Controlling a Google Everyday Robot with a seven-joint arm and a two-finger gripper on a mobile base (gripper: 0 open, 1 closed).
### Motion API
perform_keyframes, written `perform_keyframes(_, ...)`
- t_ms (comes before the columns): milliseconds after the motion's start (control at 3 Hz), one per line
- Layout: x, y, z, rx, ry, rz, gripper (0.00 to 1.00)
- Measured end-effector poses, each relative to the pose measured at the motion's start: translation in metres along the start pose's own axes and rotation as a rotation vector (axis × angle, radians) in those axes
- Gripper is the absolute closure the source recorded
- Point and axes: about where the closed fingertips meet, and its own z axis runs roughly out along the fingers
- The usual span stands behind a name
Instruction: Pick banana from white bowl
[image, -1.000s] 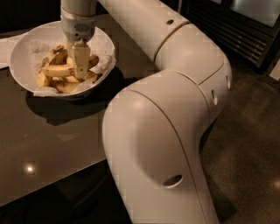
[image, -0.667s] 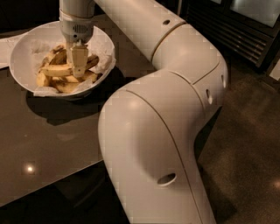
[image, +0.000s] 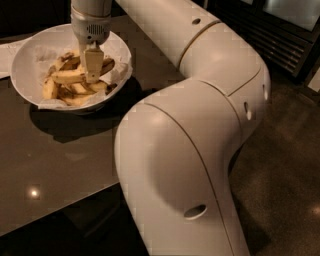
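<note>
While the tool hangs straight down inside the white bowl, its tip stands on or just above the pile of fruit, and it cannot be told from this view if it is released or clenched. The banana lies across the middle of the bowl, almost level, with its right end under the tool. Shorter bananas lie close below it and behind it, on crumpled white paper. The bowl rests near the far left corner of the dark bench, and the big white arm reaches over the bench to it. The step in hand seems to be the grasp itself. To do it well, the tool should close across the narrow side of the banana, not along it, and only on this one fruit, because the neighbours touch it. The lift should be slow and vertical, so that the paper and the other bananas do not come up, and the bowl does not slide.
</note>
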Motion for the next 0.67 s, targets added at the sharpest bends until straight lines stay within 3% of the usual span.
perform_keyframes(667,-0.0043,-0.0095,0.0014,0.043,-0.013,0.010,1.00)
